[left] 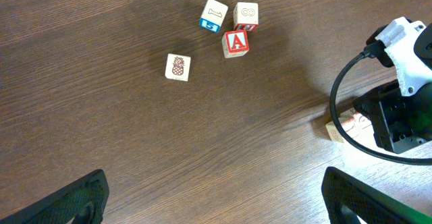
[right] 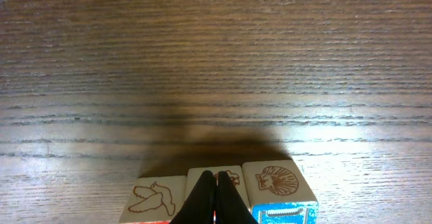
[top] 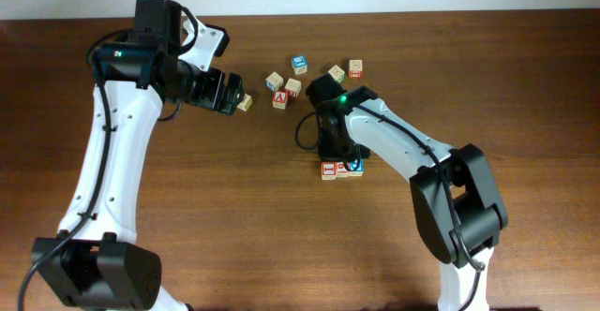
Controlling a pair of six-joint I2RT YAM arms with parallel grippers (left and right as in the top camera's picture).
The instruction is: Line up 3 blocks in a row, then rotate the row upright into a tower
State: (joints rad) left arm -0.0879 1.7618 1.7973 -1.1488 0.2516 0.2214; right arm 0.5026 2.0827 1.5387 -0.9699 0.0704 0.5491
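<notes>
Three pale letter blocks stand in a tight row on the table. In the right wrist view these are a bird-face block point(right: 156, 198), a middle block point(right: 233, 177) and a shell-face block point(right: 277, 182) with a blue front. My right gripper point(right: 215, 175) is shut with nothing between its fingers, its tips over the middle block's top. From overhead the row point(top: 329, 170) lies under the right gripper point(top: 343, 157), which hides part of it. My left gripper point(left: 214, 183) hangs open over bare wood, far left of the row.
Loose cubes lie at the back: a pineapple cube point(left: 178, 67), a red "A" cube point(left: 235, 42), a blue-printed cube point(left: 214, 15) and several more point(top: 336, 73). The right arm point(left: 398, 109) and its cable stand beside the row.
</notes>
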